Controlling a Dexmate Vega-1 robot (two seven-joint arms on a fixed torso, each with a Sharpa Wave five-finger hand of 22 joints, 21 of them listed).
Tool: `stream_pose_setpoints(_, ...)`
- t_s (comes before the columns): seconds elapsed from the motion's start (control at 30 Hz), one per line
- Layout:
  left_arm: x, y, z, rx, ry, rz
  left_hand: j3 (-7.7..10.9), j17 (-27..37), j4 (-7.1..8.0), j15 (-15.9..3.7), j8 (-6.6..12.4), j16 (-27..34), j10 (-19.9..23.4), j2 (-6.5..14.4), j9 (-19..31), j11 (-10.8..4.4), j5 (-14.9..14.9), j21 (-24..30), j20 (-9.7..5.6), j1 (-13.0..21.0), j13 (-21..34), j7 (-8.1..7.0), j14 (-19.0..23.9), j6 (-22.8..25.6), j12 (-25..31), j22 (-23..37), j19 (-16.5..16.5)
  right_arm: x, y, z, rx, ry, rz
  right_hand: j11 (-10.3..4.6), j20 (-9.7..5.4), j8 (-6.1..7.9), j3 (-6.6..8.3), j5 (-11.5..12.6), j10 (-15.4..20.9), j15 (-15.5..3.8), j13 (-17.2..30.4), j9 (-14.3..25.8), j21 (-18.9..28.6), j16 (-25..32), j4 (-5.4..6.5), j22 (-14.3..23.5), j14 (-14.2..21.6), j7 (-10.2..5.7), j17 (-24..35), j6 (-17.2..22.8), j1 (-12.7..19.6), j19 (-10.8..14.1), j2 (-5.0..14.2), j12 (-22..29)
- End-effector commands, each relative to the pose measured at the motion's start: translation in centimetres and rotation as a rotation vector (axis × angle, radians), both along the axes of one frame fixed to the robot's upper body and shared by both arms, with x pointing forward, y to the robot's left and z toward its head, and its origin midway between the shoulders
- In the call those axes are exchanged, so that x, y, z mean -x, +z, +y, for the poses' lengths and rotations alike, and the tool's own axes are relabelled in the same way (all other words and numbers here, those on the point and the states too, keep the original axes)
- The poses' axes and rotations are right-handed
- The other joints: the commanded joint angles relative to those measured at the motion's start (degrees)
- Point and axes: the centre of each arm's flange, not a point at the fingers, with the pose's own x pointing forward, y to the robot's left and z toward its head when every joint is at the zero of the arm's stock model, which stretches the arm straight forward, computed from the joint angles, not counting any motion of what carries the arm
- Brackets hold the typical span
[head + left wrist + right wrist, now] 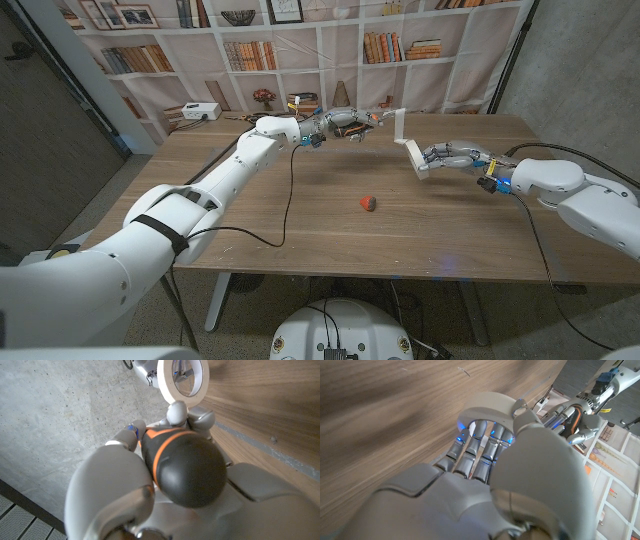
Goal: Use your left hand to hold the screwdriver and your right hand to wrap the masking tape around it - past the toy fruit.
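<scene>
Left hand [345, 122] grips the screwdriver [185, 467] by its black-and-orange handle, held up above the far side of the tabletop [300, 215], well past the toy fruit [368, 203], which sits alone near the middle. Right hand [450, 157] holds the roll of masking tape [414, 158], fingers through and around the ring; a strip of tape [400, 125] rises from the roll toward the screwdriver end, though whether it touches the shaft yet is too small to tell. In the left wrist view the tape roll [183, 380] hangs just beyond the screwdriver tip. Step in hand looks like the wrap itself, early on. To do it well: keep the left grip firm and the shaft still, roughly level; keep the strip taut so it lays flat without creasing; circle the roll around the shaft rather than twisting the screwdriver; keep the roll close so the free strip stays short and does not stick to the fingers [485, 450]. Risk: slack tape folding onto itself, or the roll slipping off the fingers mid-turn.
</scene>
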Motion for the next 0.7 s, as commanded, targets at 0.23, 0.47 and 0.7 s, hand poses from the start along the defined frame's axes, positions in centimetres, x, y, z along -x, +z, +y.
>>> stream_pose_setpoints(0.23, -0.4, 0.1, -0.4, -0.015, -0.033, 0.041, 13.35, 0.22, 12.83, -5.54, 0.41, 0.18, 0.31, 3.55, 0.13, -0.11, -0.12, 0.25, -4.14, -0.26, -0.32, 0.31, 5.40, 0.39, 0.04, 0.22, 0.30, -5.3, 1.5, 1.2, -0.108, -0.029, -0.088, -0.31, -2.03, 2.95, 11.10, 0.05, 0.23, -9.05, 23.85, 3.33, 0.77, 0.21, 10.72, 0.05, -0.50, 0.19, 0.30, 0.52, -9.25, -0.13, 9.75, 0.40)
stream_pose_setpoints(0.47, -0.3, -0.1, -0.7, -0.029, -0.050, 0.052, 13.32, 0.11, 12.76, -5.49, 0.37, 0.07, 0.31, 3.60, -0.06, -0.06, -0.20, 0.18, -4.14, -0.21, -0.07, 0.42, 5.37, 0.47, 0.24, 0.05, 0.32, -6.3, 2.4, 1.7, -0.141, -0.028, -0.124, -0.29, -2.10, 3.15, 11.11, 0.02, 0.18, -9.09, 23.62, 3.43, 1.01, 0.25, 10.71, 0.00, -0.61, 0.18, 0.29, 0.42, -9.30, -0.24, 9.74, 0.42)
stream_pose_setpoints(0.7, -0.3, -0.3, -0.7, -0.036, -0.055, 0.061, 13.27, 0.24, 12.67, -5.50, 0.42, 0.22, 0.41, 3.62, 0.05, -0.17, -0.28, 0.25, -4.14, -0.13, -0.24, 0.36, 5.53, 0.31, 0.21, 0.13, 0.36, -6.8, 2.7, 1.5, -0.221, -0.081, -0.181, -0.39, -2.16, 3.37, 11.12, 0.02, -0.01, -9.16, 23.79, 3.49, 1.24, 0.21, 10.79, -0.05, -0.72, 0.14, 0.21, 0.36, -9.43, -0.42, 9.75, 0.64)
